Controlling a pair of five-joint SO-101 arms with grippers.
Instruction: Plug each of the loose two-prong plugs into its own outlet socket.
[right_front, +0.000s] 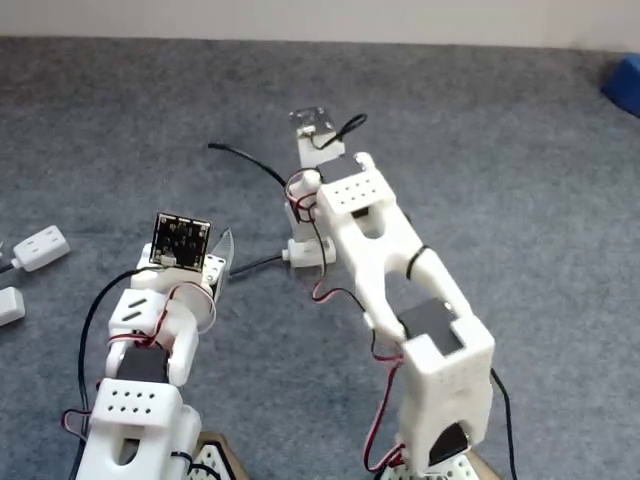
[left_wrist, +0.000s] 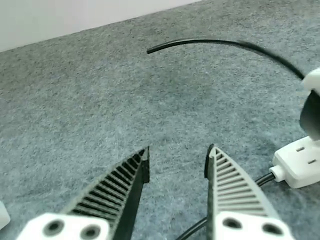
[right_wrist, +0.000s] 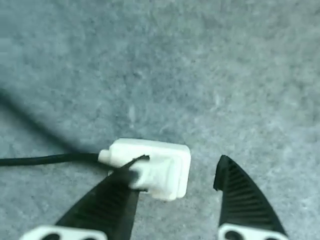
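Note:
A white socket block (right_wrist: 150, 167) on a black cord (right_wrist: 45, 160) lies on the grey carpet. My right gripper (right_wrist: 182, 160) hangs open just above it. One dark finger (right_wrist: 120, 185) overlaps the block's cord end, and the other finger stands clear of its far end. In the high view the block (right_front: 310, 252) lies mid-floor under the right arm's wrist. My left gripper (left_wrist: 175, 160) is open over bare carpet with nothing between its fingers. The same block (left_wrist: 302, 162), showing two slots, sits just off to its side. In the high view the left gripper (right_front: 220, 260) is left of the block.
A second white socket block (right_front: 40, 247) and another white piece (right_front: 10, 305) lie at the left edge. A loose black cord end (right_front: 240, 160) curves across the carpet behind the block. A blue object (right_front: 625, 85) sits at the far right. Open carpet lies all around.

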